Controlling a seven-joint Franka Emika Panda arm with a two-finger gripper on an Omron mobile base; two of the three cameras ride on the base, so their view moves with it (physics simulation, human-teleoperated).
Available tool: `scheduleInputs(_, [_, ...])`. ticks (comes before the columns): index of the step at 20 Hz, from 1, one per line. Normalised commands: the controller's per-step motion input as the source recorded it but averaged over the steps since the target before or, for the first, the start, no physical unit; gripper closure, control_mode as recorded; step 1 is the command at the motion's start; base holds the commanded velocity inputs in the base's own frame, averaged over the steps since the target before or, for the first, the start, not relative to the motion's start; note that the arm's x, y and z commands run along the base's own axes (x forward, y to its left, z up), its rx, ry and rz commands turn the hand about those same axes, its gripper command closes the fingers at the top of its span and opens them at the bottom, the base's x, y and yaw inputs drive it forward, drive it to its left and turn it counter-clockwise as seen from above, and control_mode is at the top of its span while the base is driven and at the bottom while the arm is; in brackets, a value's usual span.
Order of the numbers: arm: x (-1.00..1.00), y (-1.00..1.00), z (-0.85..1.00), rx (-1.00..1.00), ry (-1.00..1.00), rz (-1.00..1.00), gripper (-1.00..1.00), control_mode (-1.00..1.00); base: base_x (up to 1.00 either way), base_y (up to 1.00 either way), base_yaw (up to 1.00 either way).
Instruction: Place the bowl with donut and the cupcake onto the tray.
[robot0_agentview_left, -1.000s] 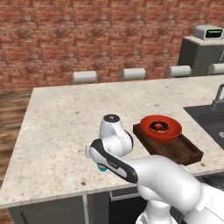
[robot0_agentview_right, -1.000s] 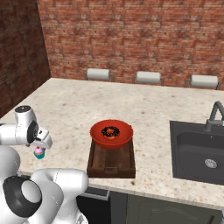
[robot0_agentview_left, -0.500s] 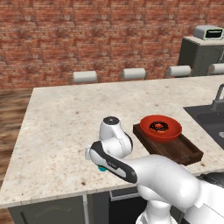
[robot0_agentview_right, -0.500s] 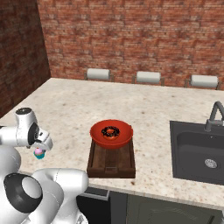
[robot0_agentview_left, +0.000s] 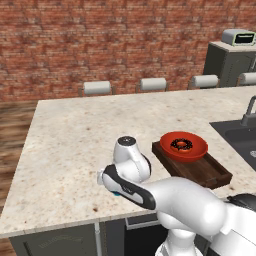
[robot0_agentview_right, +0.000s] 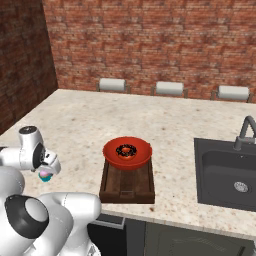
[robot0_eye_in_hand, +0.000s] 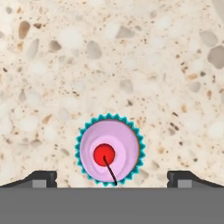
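Speckled beige worktop before a brick wall. Cupcake upright on the stone near the front edge, seen from straight above: teal wrapper, pink frosting, red cherry. Gripper directly over it, fingertips spread as wide as they go on either side, clear of the wrapper, gripping nothing. Toward the sink, tray at the front edge, carrying red bowl on its far end, donut inside.
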Motion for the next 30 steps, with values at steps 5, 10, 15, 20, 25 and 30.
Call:
scheduleInputs(5, [0.04,0.0,-0.12,0.0,0.0,0.0,-1.0,-1.0,0.0,0.0,0.0])
scheduleInputs(10, [0.11,0.0,-0.08,0.0,0.0,0.0,-1.0,-1.0,0.0,0.0,0.0])
scheduleInputs(15, [0.14,0.0,-0.05,0.0,0.0,0.0,-1.0,-1.0,0.0,0.0,0.0])
scheduleInputs(20, [0.04,0.0,-0.11,0.0,0.0,0.0,-1.0,-1.0,0.0,0.0,0.0])
scheduleInputs(25, [0.0,0.0,-0.15,0.0,0.0,0.0,-1.0,-1.0,0.0,0.0,0.0])
scheduleInputs(30, [0.0,0.0,-0.11,0.0,0.0,0.0,1.0,-1.0,0.0,0.0,0.0])
